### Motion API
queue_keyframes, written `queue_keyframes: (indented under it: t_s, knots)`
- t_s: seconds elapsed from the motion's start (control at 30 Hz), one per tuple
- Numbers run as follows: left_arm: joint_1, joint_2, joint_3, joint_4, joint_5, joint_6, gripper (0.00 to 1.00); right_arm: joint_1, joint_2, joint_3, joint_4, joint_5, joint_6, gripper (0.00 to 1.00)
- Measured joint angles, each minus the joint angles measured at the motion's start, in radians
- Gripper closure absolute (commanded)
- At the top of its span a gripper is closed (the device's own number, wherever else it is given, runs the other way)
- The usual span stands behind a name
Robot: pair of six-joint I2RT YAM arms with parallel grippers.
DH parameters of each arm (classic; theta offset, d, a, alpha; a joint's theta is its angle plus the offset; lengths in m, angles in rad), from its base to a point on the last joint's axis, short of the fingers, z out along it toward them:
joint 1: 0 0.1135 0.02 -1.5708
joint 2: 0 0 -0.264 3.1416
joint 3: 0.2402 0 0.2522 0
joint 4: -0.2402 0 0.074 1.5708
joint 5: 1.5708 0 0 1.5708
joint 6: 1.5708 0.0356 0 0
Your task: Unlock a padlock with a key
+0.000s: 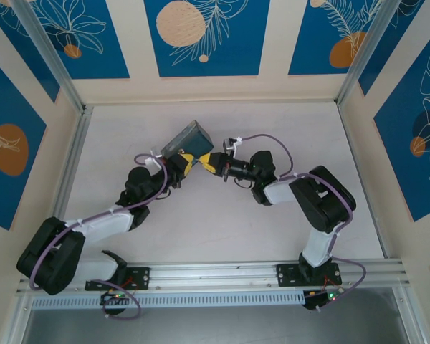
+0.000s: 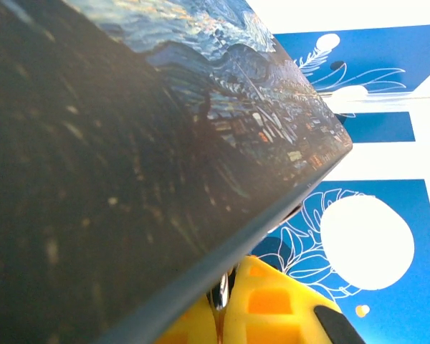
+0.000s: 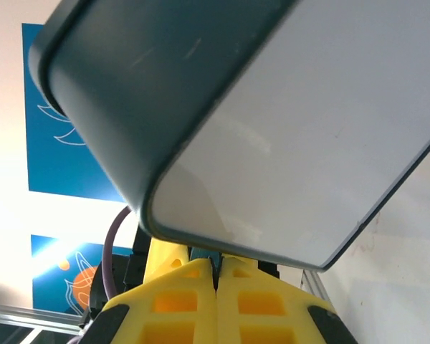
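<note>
Grippers meeting tip to tip beneath a raised box.

Top external: left gripper [image 1: 192,162] and right gripper [image 1: 211,165] point at each other, tips nearly touching, just below the tilted Starry-Night box [image 1: 186,138]. Left wrist: the box looms close overhead; under its edge the left gripper's yellow fingers [image 2: 272,308] stand almost closed on a thin metal sliver [image 2: 220,297], seemingly a shackle. Right wrist: the right gripper's fingers are pressed together with only a hairline between them; whether the key sits there I cannot tell. The teal padlock [image 3: 201,256] peeks out just past their tips, against the other gripper's yellow finger, under the box's rounded corner.
</note>
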State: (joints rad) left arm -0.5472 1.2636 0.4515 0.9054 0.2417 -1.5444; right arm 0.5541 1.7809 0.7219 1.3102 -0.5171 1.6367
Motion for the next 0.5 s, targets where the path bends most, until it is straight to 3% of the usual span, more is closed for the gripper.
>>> queue_keyframes:
  t_s: [0.3, 0.5]
  knots:
    - [0.0, -0.021, 0.011, -0.001, 0.047, 0.017, 1.0, -0.019, -0.14, 0.033, -0.29, -0.072, -0.08, 1.0]
    - [-0.001, -0.021, 0.01, -0.04, 0.084, 0.017, 1.0, -0.005, -0.188, -0.027, -0.343, -0.032, -0.154, 1.0]
